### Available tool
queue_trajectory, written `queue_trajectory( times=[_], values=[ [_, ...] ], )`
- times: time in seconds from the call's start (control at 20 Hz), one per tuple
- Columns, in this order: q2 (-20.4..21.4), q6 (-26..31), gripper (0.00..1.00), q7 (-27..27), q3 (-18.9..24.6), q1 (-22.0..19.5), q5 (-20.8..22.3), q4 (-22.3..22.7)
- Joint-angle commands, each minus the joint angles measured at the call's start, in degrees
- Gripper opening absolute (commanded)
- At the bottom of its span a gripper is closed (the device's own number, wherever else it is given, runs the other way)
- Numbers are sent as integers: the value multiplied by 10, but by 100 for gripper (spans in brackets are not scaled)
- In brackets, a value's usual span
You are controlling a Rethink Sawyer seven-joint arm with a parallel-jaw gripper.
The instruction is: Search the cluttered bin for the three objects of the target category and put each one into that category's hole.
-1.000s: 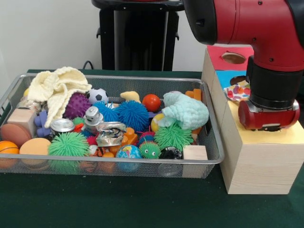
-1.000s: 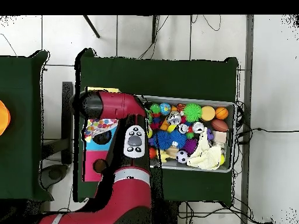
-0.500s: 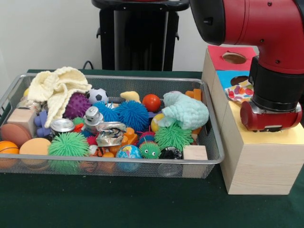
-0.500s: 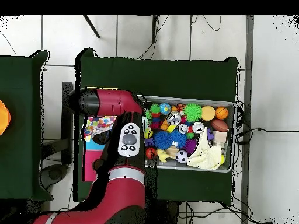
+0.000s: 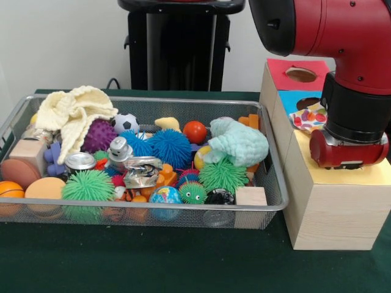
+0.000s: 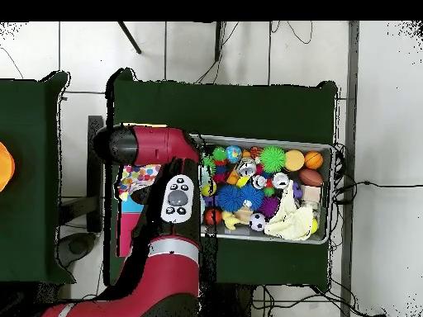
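Green cloth covers the table [image 5: 153, 259], and a bare strip of it is seen at the near edge, in front of everything else. On it sits a silver wire mesh bin [image 5: 146, 213], packed full right up to its rim. By the near rim, an orange foam ball [image 5: 44, 188], a green spiky rubber ball [image 5: 87, 185], a small blue globe ball [image 5: 165, 195] and a plain wooden cube [image 5: 251, 196] are seen. A crushed shiny metal can [image 5: 142, 171] lies in the middle. Further back, a fuzzy blue spiky ball [image 5: 170, 146] and a soft mint green knitted cloth [image 5: 240, 141] are found. At the far rim lie a cream knitted cloth [image 5: 73, 110], a little black and white football [image 5: 125, 122] and a smooth red ball [image 5: 195, 131].

Just beside the bin stands a tall pale wooden box [image 5: 330, 207] with a yellow, a blue and a red patch on top. A round hole [image 5: 300, 74] is cut in the red patch at the back. A spotted cloth [image 5: 307, 117] lies on the blue patch.

The red and black robot arm [image 5: 342, 55] hangs over the yellow patch and hides the claw. It cannot be told if the claw is open or if anything is held.
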State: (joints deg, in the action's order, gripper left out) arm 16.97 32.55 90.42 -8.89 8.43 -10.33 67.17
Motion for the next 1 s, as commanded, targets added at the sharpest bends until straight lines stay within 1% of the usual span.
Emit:
queue_trajectory(
  times=[0.05,0.2,0.35,0.45,0.5,0.8,0.85,0.9,1.0],
  values=[
    [-161,-152,0,144,55,-22,-5,19],
    [-152,-127,0,140,50,-19,-6,15],
    [-148,-122,0,151,40,-12,-10,15],
    [-147,-126,0,150,45,-15,-13,19],
    [-148,-116,100,157,44,-13,-21,20],
    [-146,-109,100,154,54,-21,-31,27],
    [-144,-111,100,153,54,-21,-30,29],
    [-143,-127,100,152,53,-19,-25,30],
    [-142,-127,100,153,52,-19,-26,30]
  ],
)
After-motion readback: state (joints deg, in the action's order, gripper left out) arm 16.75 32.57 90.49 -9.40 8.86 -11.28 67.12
